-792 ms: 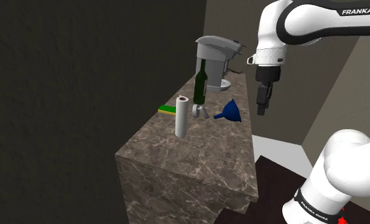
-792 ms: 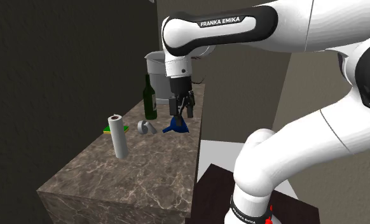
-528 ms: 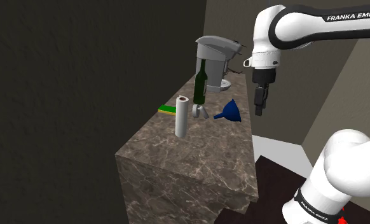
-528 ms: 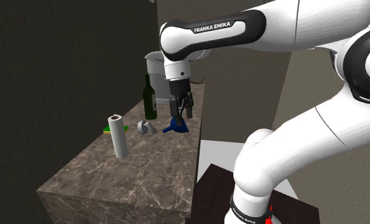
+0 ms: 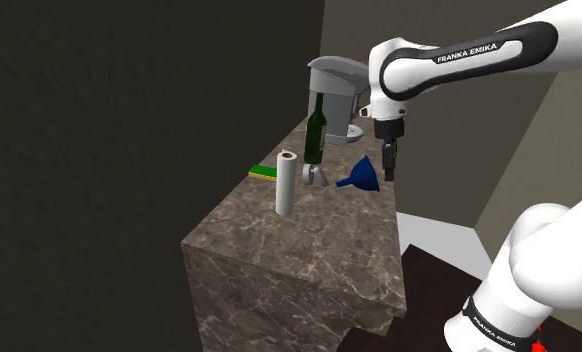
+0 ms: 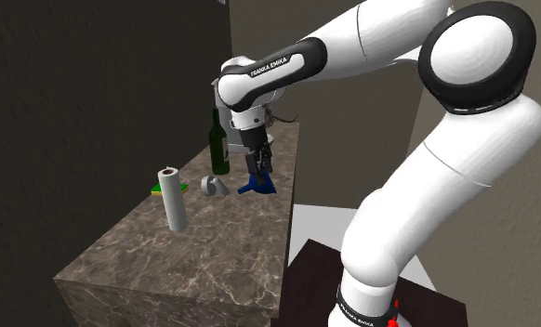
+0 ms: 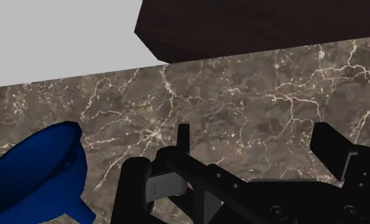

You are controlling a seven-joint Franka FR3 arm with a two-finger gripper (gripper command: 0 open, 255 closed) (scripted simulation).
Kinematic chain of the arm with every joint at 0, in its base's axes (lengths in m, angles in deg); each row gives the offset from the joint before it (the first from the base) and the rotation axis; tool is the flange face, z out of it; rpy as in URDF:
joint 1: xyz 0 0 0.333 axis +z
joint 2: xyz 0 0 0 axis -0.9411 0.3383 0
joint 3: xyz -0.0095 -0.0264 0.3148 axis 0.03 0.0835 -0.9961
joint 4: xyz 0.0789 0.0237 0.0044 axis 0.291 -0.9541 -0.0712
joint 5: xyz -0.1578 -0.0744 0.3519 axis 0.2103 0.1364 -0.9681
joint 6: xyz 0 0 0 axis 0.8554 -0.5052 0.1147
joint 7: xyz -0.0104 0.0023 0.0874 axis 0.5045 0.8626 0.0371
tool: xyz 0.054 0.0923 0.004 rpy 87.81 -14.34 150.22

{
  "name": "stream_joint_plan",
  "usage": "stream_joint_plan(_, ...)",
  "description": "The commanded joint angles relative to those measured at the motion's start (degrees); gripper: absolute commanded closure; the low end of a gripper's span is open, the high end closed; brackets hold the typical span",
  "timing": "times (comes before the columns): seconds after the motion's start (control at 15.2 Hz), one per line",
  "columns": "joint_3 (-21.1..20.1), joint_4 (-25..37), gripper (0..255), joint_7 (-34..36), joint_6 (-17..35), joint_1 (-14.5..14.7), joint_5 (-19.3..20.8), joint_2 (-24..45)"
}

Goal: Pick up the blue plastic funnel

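Swinging closer since earlier, the gripper (image 5: 387,171) is hovering, jaws apart and empty, just beside the blue funnel (image 5: 360,177) lying on the table (image 5: 299,250). Centring over its rim before descending seems wise.

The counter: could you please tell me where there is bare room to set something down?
The counter's half below the paper towel roll in the shoulder view is bare. The far end is crowded: coffee machine, green bottle, sponge, blue funnel, with the open claw beside it.
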Motion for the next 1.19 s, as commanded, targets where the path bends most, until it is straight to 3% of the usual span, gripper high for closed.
stream_joint_plan(0.0, 1.14, 1.96, 0, -3.09, 2.06, -0.23, 1.92, 4.57)
stream_joint_plan(0.59, 3.68, 13.76, 0, -13.87, 8.83, -1.02, 7.81, 24.60)
stream_joint_plan(1.12, 4.11, 28.45, 0, -21.98, 11.95, -2.22, 11.69, 42.71)
